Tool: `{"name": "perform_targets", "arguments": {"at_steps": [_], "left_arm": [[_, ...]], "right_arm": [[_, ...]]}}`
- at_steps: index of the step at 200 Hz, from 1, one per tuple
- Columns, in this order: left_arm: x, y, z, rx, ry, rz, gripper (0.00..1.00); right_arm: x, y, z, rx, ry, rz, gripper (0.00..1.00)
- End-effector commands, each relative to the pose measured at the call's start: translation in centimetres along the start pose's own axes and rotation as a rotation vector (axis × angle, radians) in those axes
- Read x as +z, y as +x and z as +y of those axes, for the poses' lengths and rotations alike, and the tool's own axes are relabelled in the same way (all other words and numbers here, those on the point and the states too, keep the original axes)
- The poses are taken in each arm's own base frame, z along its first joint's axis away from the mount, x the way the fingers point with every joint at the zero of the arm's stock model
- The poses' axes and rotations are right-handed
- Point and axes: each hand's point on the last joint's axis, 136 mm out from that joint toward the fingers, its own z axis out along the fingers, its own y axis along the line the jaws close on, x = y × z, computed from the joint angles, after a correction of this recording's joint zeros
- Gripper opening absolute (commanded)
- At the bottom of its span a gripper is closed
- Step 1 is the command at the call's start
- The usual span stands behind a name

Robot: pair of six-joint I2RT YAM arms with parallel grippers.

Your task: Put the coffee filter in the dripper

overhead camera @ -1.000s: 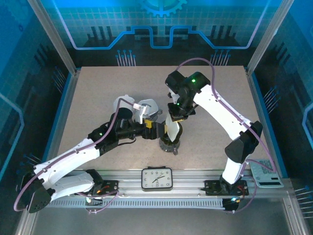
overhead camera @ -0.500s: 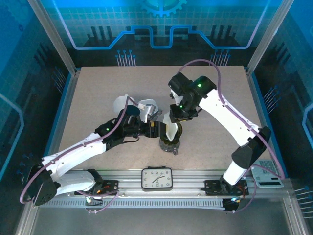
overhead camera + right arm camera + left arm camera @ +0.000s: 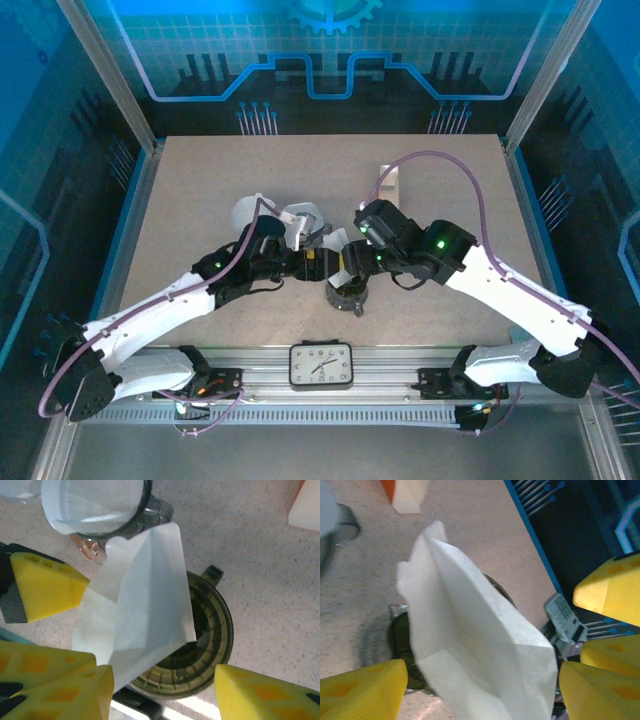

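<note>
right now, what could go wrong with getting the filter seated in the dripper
1. The filter leans folded across the dripper rim; the left gripper and right gripper both look open, so it may tip out.
2. They sit close beside it; withdrawing could drag it off.

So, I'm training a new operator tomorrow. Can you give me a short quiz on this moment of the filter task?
1. True or false: the coffee filter lies flat, well away from the dripper.
2. In the top view, what stands at bottom centre? A) clock B) kettle C) mug
3. Fill in: the left tool and the right tool both have their jaws ____.
Key: 1 false, it stands at the dripper's mouth; 2 A; 3 open.
</note>
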Motion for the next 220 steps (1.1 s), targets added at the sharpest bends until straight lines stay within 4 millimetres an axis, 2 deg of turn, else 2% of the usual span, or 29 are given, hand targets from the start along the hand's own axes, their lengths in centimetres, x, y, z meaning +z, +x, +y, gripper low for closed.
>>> {"name": "perform_targets", "arguments": {"at_steps": [1,42,78,98,131,185,203,220], "left_arm": [[-2.6,-1.4,-0.3,0.011,-0.03,-0.094,0.87],[-5.7,-1.8,1.1,0.045,-0.117,-0.191,0.96],[-6.0,-1.4,1.4,0.048,-0.123,-0.184,0.97],[-5.7,-1.2,1.3,0.05,-0.115,-0.172,0.96],[-5.5,-1.1,1.3,0.048,-0.109,-0.161,0.97],[-5.5,-1.1,1.0,0.047,-0.096,-0.151,0.98],[-5.3,-1.0,0.8,0.042,-0.087,-0.143,0.99],[-5.1,-0.9,0.8,0.034,-0.081,-0.136,0.99]], "right_arm": [[0.2,-2.1,0.9,0.002,0.025,-0.11,0.57],[1.4,-1.6,1.2,-0.054,0.092,-0.059,0.58],[2.3,-1.3,1.6,-0.093,0.119,-0.007,0.54],[2.2,-1.5,1.4,-0.111,0.143,0.002,0.46],[2.0,-1.6,0.9,-0.147,0.176,0.016,0.27],[2.0,-1.3,0.1,-0.201,0.189,0.043,0.05],[1.8,-1.6,0.0,-0.227,0.18,0.009,0.0],[1.5,-2.0,-0.2,-0.239,0.174,-0.032,0.0]]}}
